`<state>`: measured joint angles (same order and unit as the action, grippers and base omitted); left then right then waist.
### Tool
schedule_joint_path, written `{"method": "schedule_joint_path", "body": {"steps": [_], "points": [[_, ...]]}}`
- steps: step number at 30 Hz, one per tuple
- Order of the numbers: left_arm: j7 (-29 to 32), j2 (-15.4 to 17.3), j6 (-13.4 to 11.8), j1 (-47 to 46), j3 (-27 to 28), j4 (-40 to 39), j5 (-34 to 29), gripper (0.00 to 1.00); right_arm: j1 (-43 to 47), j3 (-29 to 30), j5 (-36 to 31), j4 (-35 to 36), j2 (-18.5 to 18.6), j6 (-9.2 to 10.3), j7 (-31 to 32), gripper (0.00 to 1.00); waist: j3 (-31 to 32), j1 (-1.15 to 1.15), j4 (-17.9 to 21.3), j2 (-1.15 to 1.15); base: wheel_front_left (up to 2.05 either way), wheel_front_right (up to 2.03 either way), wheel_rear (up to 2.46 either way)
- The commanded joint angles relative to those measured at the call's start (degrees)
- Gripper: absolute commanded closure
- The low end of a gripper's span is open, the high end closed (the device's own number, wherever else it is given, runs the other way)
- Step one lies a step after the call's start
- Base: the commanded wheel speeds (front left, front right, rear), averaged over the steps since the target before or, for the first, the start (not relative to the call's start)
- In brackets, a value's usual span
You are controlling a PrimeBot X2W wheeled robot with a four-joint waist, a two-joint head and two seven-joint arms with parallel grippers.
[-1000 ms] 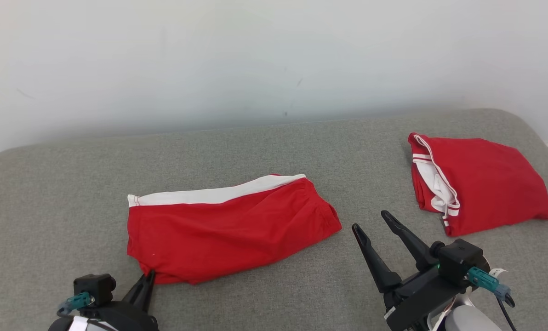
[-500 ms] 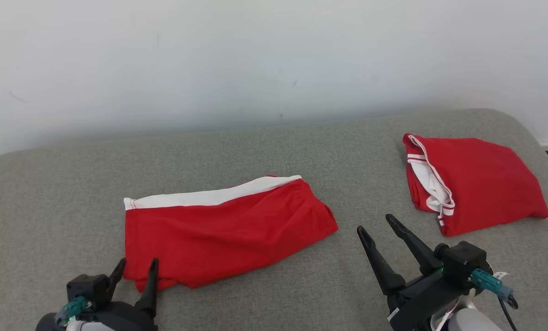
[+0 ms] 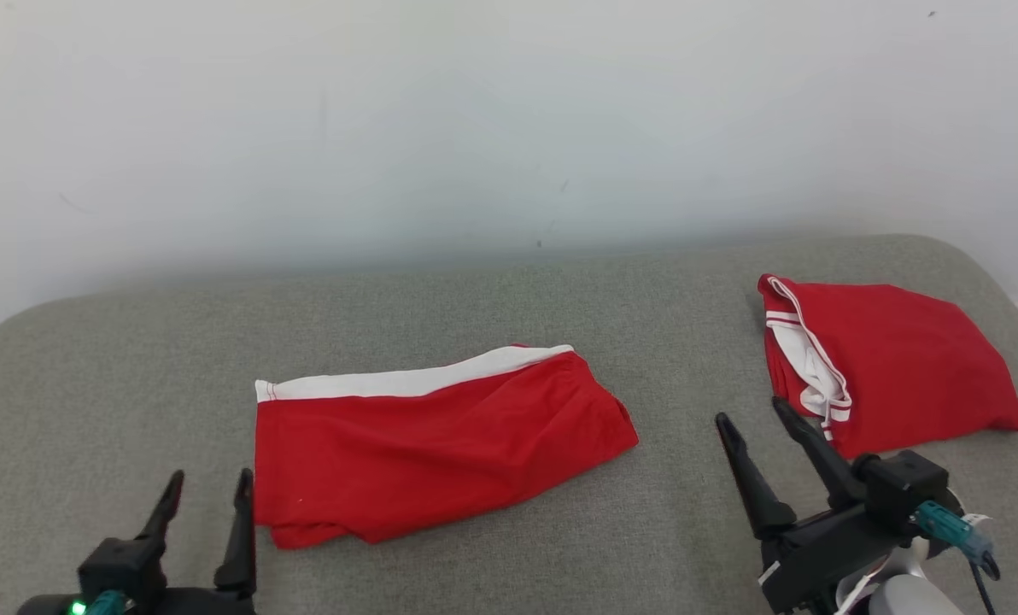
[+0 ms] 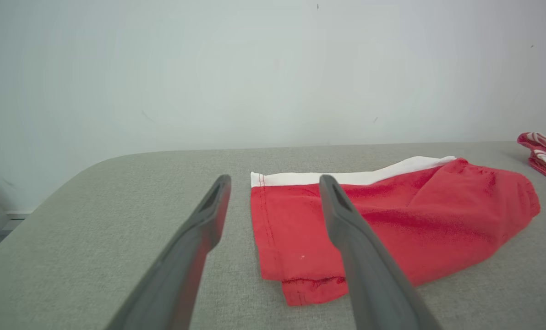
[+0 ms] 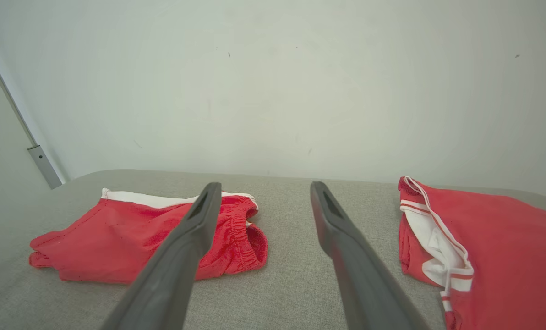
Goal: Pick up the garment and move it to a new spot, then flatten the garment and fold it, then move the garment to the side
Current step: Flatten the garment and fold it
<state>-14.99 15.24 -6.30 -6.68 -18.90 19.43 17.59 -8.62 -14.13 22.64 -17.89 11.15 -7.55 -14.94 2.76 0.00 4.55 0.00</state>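
left gripper (image 3: pixel 209 477): its two dark fingers (image 4: pixel 360 256) stood wide apart with nothing between them, over the near left part of the grey cushion (image 3: pixel 133 359). The inner finger was just beside the left edge of the garment (image 3: pixel 441 444).
right gripper (image 3: pixel 750 412): it was spread wide too and empty, toward the cushion's near right corner. Its tips were close to the second red garment (image 3: pixel 902 359); they did not touch it.
garment: red shorts with a white band lay folded in the middle of the cushion, nearer the front edge than the wall (image 3: pixel 509 128). One under-layer poked out at its near left corner.
second red garment: it lay folded with white trim showing, by the far right corner.
risk, the grip: to my eye the moves down and to the side were left, and a pinch on the top layer alone would open the fold.
risk, the drag: sliding the garment over the rough cushion cloth could bunch the bottom layer, as the poking corner would catch first.
risk, the neighbour: the right gripper could snag the second piece's white trim or nudge it toward the right edge.
writing: there was none I could read and no brand on either piece. A small white tag (image 3: pixel 974 518) by the right wrist's cable was too small to make out.
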Motion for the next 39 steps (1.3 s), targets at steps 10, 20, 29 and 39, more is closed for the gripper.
{"method": "schedule_joint_path", "body": {"steps": [10,20,29,39], "points": [[-0.3,2.2,-4.3,8.4,5.5,-9.4,-1.5,0.00,4.1,6.9,-2.4,0.2,-1.8,0.14,0.0,0.00,1.5,0.00,-0.4,0.00,0.00,0.00,0.00],[1.0,4.3,-7.1,14.2,8.1,-13.2,-0.4,0.00,5.9,9.7,-5.0,1.5,-3.4,0.14,2.6,0.00,1.5,0.00,-1.4,0.00,0.00,0.00,0.00],[1.0,5.0,-8.3,16.1,9.0,-15.4,-0.2,0.00,6.2,10.7,-5.9,2.0,-4.4,0.14,3.2,0.00,1.1,0.00,-1.8,0.00,0.00,0.00,0.00],[2.9,5.6,-8.6,15.0,7.3,-17.1,-1.4,0.00,5.6,10.7,-6.0,1.9,-4.9,0.14,3.7,0.00,0.6,0.00,-1.5,0.00,0.00,0.00,0.00]]}}
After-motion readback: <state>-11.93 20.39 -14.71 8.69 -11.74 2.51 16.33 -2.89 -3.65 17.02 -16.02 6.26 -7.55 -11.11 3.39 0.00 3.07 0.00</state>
